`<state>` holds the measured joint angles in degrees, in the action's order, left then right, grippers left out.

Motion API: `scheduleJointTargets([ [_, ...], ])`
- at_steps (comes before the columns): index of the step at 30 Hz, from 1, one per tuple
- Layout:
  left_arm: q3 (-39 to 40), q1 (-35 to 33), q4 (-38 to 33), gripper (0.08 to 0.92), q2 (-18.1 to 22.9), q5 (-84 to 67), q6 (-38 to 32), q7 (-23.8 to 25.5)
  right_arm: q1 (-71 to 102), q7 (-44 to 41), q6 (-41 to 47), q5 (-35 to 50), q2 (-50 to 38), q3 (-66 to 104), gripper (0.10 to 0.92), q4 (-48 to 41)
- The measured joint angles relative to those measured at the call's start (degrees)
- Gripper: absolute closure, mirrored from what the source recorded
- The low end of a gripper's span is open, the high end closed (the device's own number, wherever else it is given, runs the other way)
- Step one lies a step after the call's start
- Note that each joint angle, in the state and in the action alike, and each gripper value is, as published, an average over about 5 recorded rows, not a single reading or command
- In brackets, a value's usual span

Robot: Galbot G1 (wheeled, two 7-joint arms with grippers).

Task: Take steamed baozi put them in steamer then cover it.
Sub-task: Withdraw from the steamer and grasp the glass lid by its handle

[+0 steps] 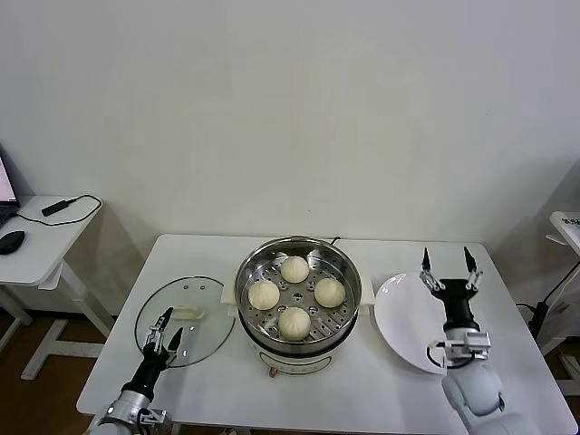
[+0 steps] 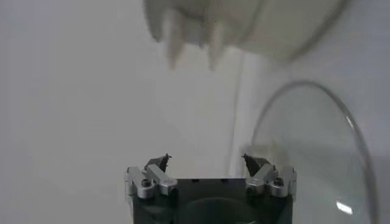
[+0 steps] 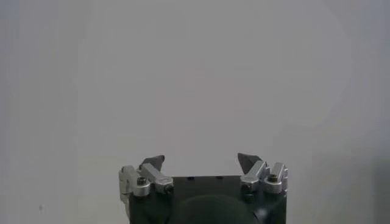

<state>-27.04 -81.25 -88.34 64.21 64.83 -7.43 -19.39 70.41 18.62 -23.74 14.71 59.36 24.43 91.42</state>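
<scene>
Four steamed baozi [image 1: 295, 294] sitting in the steamer [image 1: 298, 303] at mid-surface, on its perforated floor, none touching. Only covering left, by the look of it. The cover [image 1: 185, 319] lying flat on the surface [image 1: 362, 381] just left of the steamer, cream handle [image 1: 188, 314] up. Left hand [image 1: 164, 334] low over the cover's near edge, spread wide, holding nothing. Right hand [image 1: 448, 263] raised over the empty white plate [image 1: 408, 322] on the right, also wide and empty. Glass with metal rim: likely stiff, heavyish, slick, breakable. Best taken by the handle, not the rim, and set down gently and level.
</scene>
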Motion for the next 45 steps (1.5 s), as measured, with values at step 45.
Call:
scheduleJointTargets([
  [45,6.09,14.69,12.04,0.177,1.45,5.77,3.62,-1.84,6.86,-0.55,-0.86,-3.87,5.87,6.18,0.203,-1.72],
])
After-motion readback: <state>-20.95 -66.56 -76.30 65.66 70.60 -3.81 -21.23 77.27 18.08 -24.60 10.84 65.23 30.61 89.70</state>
